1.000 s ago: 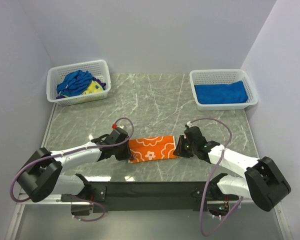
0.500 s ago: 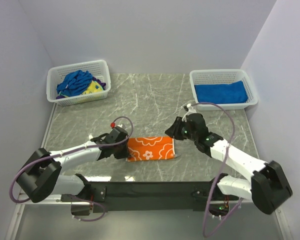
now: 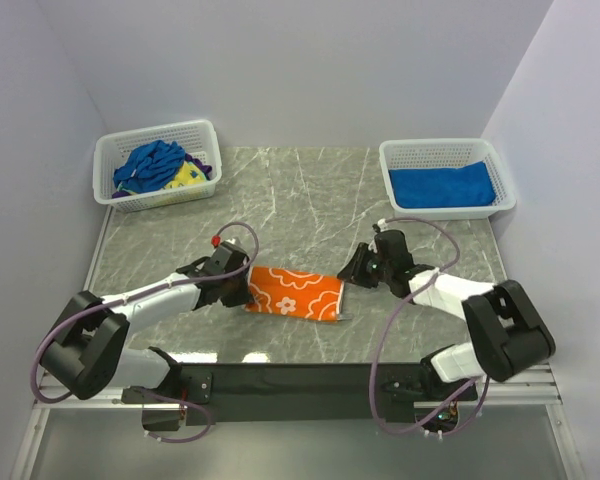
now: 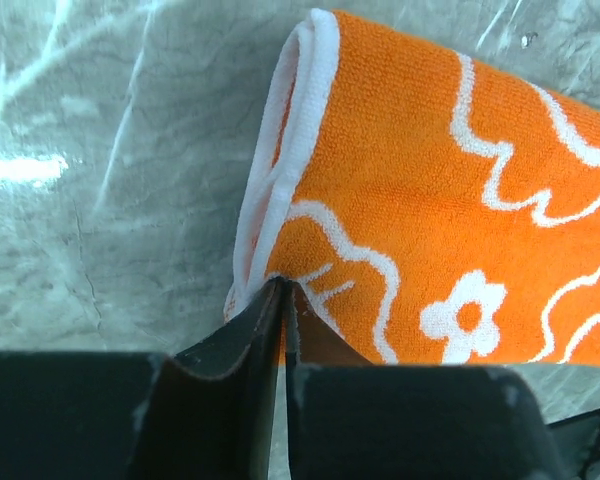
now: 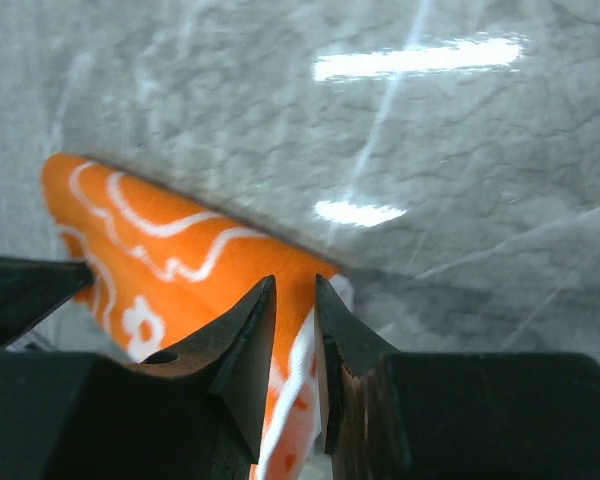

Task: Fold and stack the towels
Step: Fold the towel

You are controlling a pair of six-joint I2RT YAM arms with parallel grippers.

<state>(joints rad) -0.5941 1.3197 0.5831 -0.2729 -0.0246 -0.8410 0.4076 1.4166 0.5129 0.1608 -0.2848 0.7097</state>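
Observation:
The orange towel point(image 3: 292, 293) with white flower outlines lies folded in a strip on the marble table, tilted with its left end farther back. My left gripper point(image 3: 243, 285) is shut on its left end; the left wrist view shows the jaws point(image 4: 282, 283) pinching the white-edged fold point(image 4: 450, 200). My right gripper point(image 3: 352, 270) is at the towel's far right corner; in the right wrist view its jaws point(image 5: 294, 282) stand narrowly apart with the towel's edge point(image 5: 180, 260) between them. A crumpled blue towel point(image 3: 152, 163) and a yellow towel point(image 3: 187, 175) lie in the left basket. A folded blue towel point(image 3: 442, 185) lies in the right basket.
A white mesh basket point(image 3: 130, 197) stands at the back left corner and another point(image 3: 447, 146) at the back right. The black rail point(image 3: 300, 378) with the arm bases runs along the near edge. Walls close in on three sides.
My right gripper rose off the towel's right end, then came back down on its far right corner. The left gripper moved away from the near edge, turning the towel at a slant.

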